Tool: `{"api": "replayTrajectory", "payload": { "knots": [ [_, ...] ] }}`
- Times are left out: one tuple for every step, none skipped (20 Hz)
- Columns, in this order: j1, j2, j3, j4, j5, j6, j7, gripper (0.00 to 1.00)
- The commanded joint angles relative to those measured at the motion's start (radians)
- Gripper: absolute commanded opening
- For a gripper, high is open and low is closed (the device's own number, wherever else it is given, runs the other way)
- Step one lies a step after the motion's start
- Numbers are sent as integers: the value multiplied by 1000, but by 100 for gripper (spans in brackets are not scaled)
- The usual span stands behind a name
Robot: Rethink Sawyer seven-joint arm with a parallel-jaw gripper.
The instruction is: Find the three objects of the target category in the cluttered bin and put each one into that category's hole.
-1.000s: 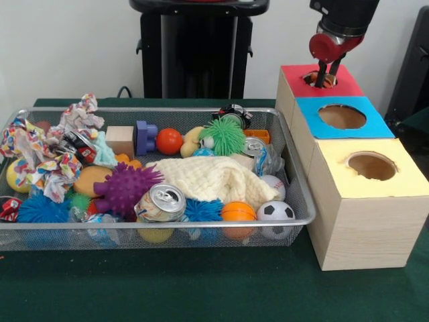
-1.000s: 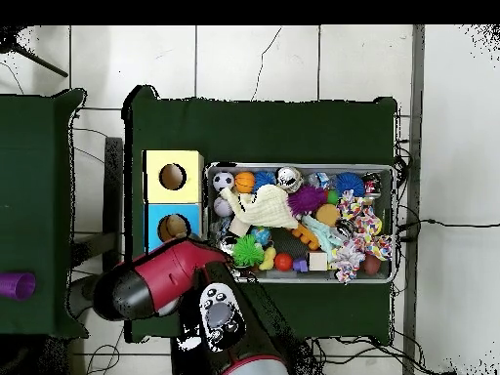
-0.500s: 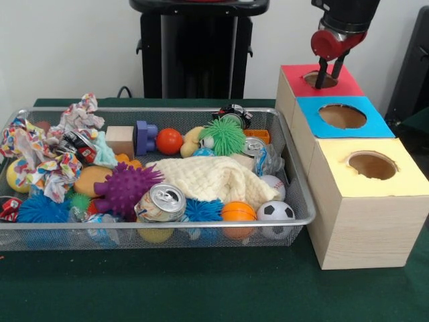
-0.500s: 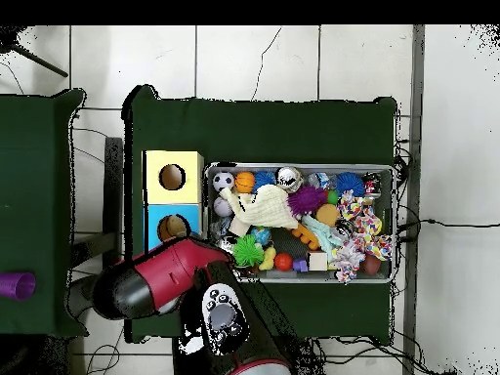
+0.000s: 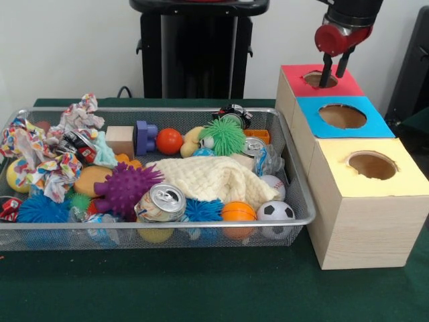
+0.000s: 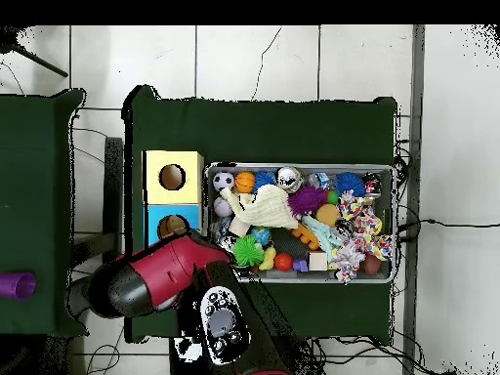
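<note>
This looks like a robot lab rather than a home. A worktop [image 6: 264, 127] draped in dark green cloth stands on a pale tiled floor [image 6: 254, 59], with loose cables [image 6: 430, 223] trailing across the tiles (several run under the cloth). A red and black robot arm [image 6: 156, 278] reaches over a wire bin [image 5: 295, 181] of toys and three wooden boxes [image 5: 365, 215] with coloured, holed tops, against a bare white wall [image 5: 67, 47].
</note>
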Motion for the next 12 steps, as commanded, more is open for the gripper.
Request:
{"api": "replayTrajectory", "payload": {
  "knots": [
    [-33,-95,36,-59,47,132,0,100],
    [-39,-91,41,-66,49,143,-12,100],
    [-47,-77,47,-76,48,149,-26,100],
    [-55,-56,54,-91,42,143,-42,100],
    [-65,-30,61,-107,34,135,-58,100],
    [-75,-4,67,-123,25,128,-75,100],
    [-85,23,73,-142,17,120,-91,100],
    [-92,49,79,-167,8,118,-105,100],
    [-100,72,86,-186,0,117,-122,100],
    [-104,90,91,-206,-9,120,-135,100],
    [-109,109,95,-225,-18,122,-147,100],
    [-113,122,98,-238,-29,117,-155,100]
  ]
}}
